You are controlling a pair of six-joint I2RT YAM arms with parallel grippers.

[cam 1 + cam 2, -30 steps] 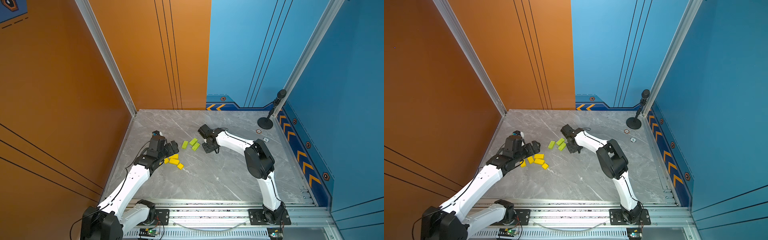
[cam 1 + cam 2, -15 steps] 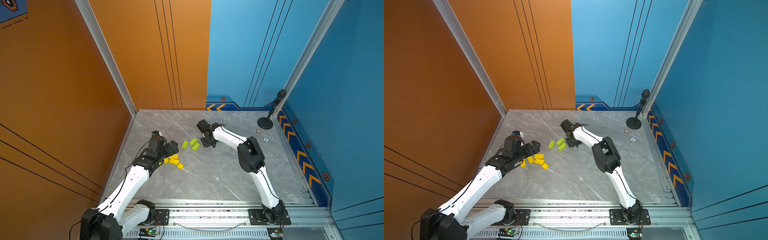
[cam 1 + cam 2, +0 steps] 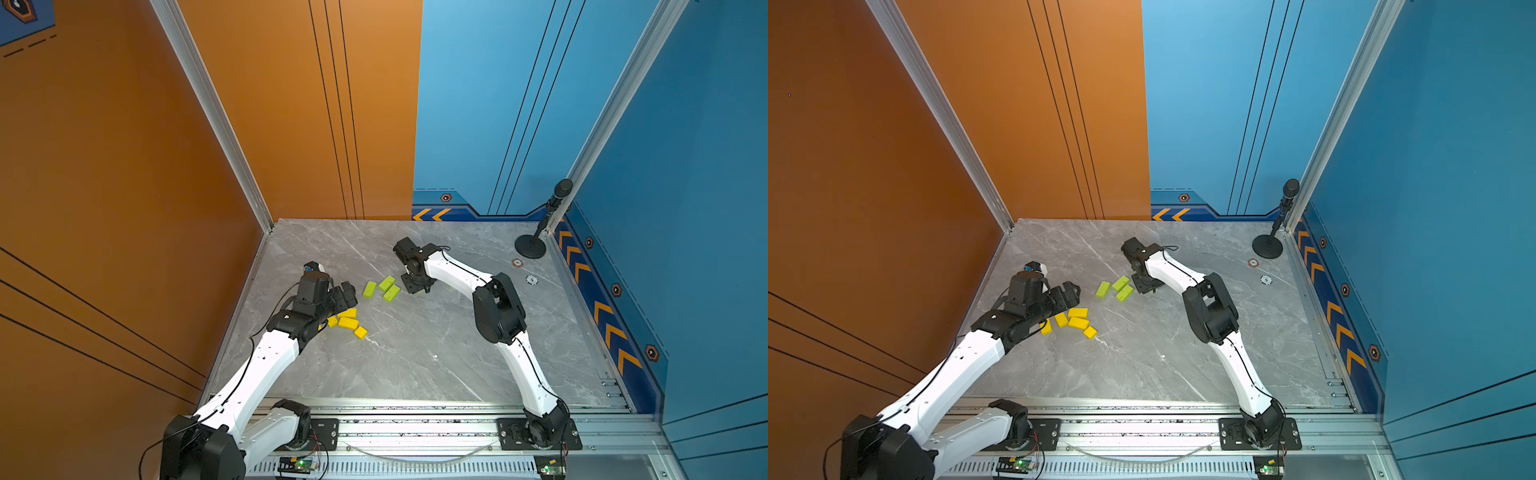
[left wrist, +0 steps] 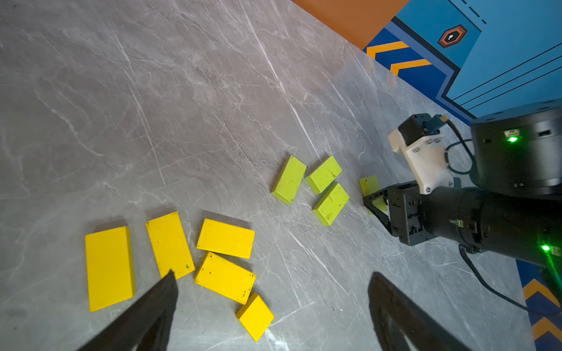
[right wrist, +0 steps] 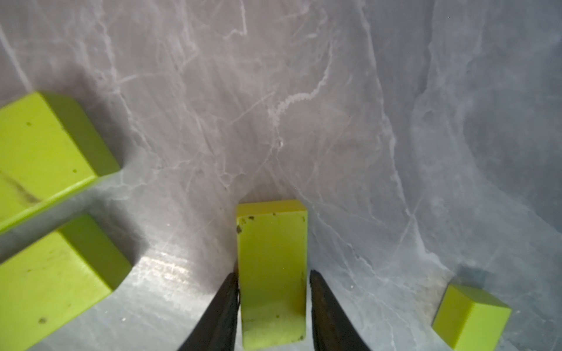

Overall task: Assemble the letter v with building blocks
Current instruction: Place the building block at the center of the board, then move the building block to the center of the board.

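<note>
Hovering with left tool (image 4: 272, 275) spread over the yellow bricks (image 4: 225, 238); straddling a lime-green brick (image 5: 272, 252) flat on the counter (image 3: 415, 353) with right tool (image 5: 273, 275), pinch or slack unclear. No V laid yet; all placing left.

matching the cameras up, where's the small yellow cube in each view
Both top views: small yellow cube at the near tip of the yellow bricks.
Left wrist: the cube sits beside a yellow brick's corner.
Right wrist: not in it.
Shared landmark: the lime-green bricks, in all four.
</note>
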